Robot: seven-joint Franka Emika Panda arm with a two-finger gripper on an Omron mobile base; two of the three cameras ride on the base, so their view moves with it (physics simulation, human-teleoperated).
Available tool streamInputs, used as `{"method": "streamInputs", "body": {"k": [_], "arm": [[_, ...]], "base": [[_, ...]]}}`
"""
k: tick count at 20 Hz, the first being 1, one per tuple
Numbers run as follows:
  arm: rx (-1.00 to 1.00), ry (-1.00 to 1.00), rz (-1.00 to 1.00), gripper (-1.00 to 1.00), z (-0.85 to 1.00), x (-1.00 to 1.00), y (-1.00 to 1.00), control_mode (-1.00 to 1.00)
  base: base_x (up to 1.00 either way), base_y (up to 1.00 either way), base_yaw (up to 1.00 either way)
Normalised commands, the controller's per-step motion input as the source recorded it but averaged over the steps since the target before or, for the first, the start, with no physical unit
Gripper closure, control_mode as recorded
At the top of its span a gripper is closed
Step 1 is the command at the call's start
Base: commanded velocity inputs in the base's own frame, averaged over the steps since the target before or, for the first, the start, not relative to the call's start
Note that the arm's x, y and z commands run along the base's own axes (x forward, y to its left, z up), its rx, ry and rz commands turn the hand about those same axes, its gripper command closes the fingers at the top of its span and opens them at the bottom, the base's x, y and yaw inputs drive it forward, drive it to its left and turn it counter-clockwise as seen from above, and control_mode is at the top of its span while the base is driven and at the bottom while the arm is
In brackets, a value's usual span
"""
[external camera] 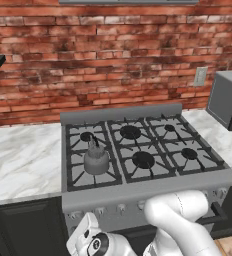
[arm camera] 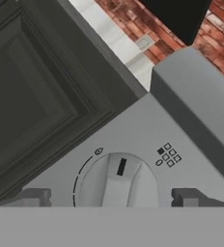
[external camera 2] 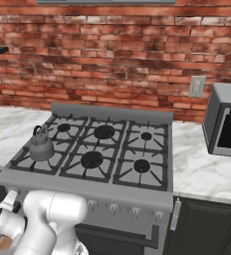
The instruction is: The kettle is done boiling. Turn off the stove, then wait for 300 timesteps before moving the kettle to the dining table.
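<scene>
- My gripper point(arm camera: 112, 198) is low in front of the stove point(external camera: 148, 187), at the left end of its front panel, with the jaws spread wide apart and nothing between them but a knob point(arm camera: 118, 181).
- In the hand view one fingertip point(arm camera: 34, 197) sits to one side of that knob and the other to the opposite side. I judge I am lined up this way so the jaws can close across its raised grip bar and twist it.
- I cannot tell whether the tips already touch the panel or stand just off it.
- The little burner diagram point(arm camera: 167, 155) printed beside the knob has one square filled in, which I take to mark the burner this knob feeds. I believe it is the front left one, since this is the leftmost knob.
- The kettle point(external camera: 96, 159) stands upright on the front left grate, near the stove's left edge and close to its front edge, handle up. It stays put because the flame comes first, then the wait.
- The burner must be lit before anything else, so this is the opening step.
- The microwave point(external camera: 228, 100) sits on the counter point(external camera: 23, 160) past the stove's right edge, well apart from my work.
</scene>
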Motion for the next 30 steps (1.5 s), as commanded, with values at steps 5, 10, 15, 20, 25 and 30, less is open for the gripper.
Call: {"method": "streamInputs", "body": {"k": [5, 10, 15, 20, 25, 30], "arm": [[0.00, -0.03, 0.00, -1.00, 0.00, 0.07, 0.00, -1.00], [0.00, 0.00, 0.00, -1.00, 0.00, 0.18, 0.00, -1.00], [0.00, 0.00, 0.00, -1.00, -0.03, 0.21, 0.00, -1.00], [0.00, 0.00, 0.00, -1.00, -0.02, 0.20, 0.00, -1.00], [0.00, -0.01, 0.00, 1.00, 0.00, 0.22, 0.00, -1.00], [0.00, -0.03, 0.00, 1.00, 0.00, 0.20, 0.00, -1.00]], "base": [[0.00, 0.00, 0.00], [0.00, 0.00, 0.00], [0.00, 0.00, 0.00], [0.00, 0.00, 0.00], [0.00, 0.00, 0.00], [0.00, 0.00, 0.00]]}}
